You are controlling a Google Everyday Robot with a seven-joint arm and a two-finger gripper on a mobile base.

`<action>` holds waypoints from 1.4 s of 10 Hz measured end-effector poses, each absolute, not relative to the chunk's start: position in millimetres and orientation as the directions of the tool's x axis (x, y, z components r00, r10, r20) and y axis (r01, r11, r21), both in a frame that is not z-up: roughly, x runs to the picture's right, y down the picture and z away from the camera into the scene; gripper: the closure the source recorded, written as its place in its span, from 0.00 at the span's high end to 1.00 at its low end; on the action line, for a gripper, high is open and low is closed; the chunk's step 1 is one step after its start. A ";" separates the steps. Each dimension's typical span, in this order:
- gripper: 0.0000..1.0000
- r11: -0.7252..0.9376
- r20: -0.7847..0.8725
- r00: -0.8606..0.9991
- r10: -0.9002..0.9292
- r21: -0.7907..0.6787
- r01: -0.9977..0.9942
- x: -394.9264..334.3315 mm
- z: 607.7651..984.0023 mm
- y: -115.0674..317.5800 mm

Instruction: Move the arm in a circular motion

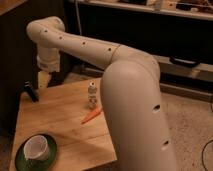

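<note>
Fingers (44, 80), open, above table's (60, 112) left edge; arm (132, 105) beside carrot (91, 116), bottle (92, 95).

The arm (131, 95) is cream-white, built of thick smooth tubes joined by rounded, bulging elbows. Small dark screw holes run in a row along the long far segment, with a few more on the big near one. The gripper (43, 80), a tan tapered tip, hangs at far left under a blocky white wrist.
</note>
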State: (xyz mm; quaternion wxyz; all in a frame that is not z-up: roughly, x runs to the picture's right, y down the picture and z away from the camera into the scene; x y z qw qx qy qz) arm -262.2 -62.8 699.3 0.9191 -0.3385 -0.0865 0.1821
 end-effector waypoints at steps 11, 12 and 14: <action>0.80 0.538 -0.193 0.743 0.641 -0.578 -0.614 -49.3 645.5 74.7; 0.80 0.537 -0.199 0.741 0.641 -0.573 -0.619 -46.5 628.7 96.6; 0.80 0.551 -0.209 0.757 0.619 -0.571 -0.608 -55.4 593.8 141.1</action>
